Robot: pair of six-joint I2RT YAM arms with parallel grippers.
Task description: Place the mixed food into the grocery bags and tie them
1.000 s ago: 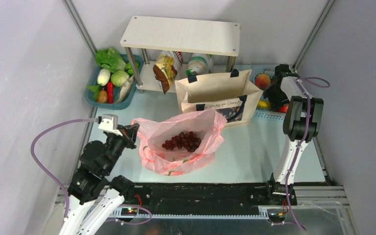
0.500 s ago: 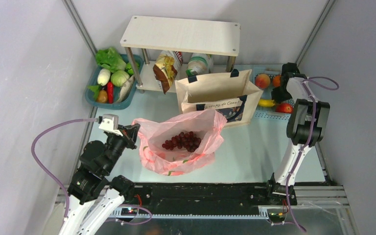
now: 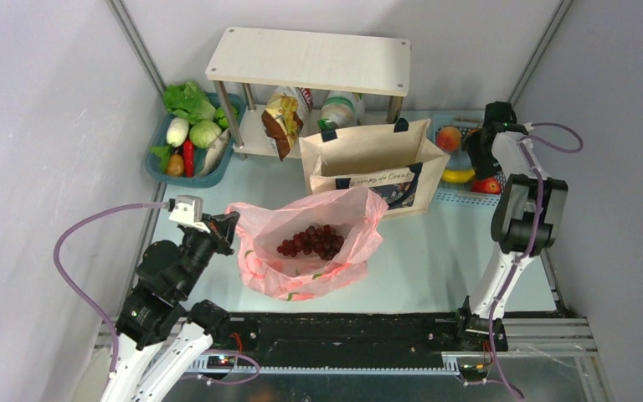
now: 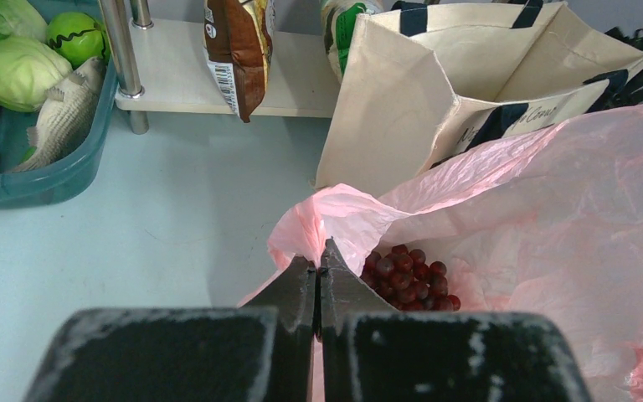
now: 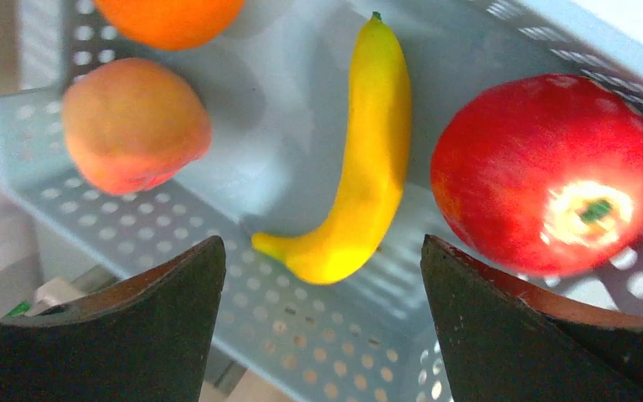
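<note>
Top camera sits high behind the near edge, looking down over my whole table (image 3: 435, 251). Left wrist faces forward, close on the pink bag (image 4: 552, 184), shared with top. Right wrist looks down, near the blue basket (image 5: 285, 126).

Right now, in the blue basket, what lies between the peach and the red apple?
The yellow banana lies between the peach and the red apple, on the basket floor. The right wrist view shows it, under the open right pincer.

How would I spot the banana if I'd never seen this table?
Look right of the beige canvas tote, to the pale blue perforated basket. The banana lies in it between a peach and a red apple: the only long, curved, yellow piece.
</note>
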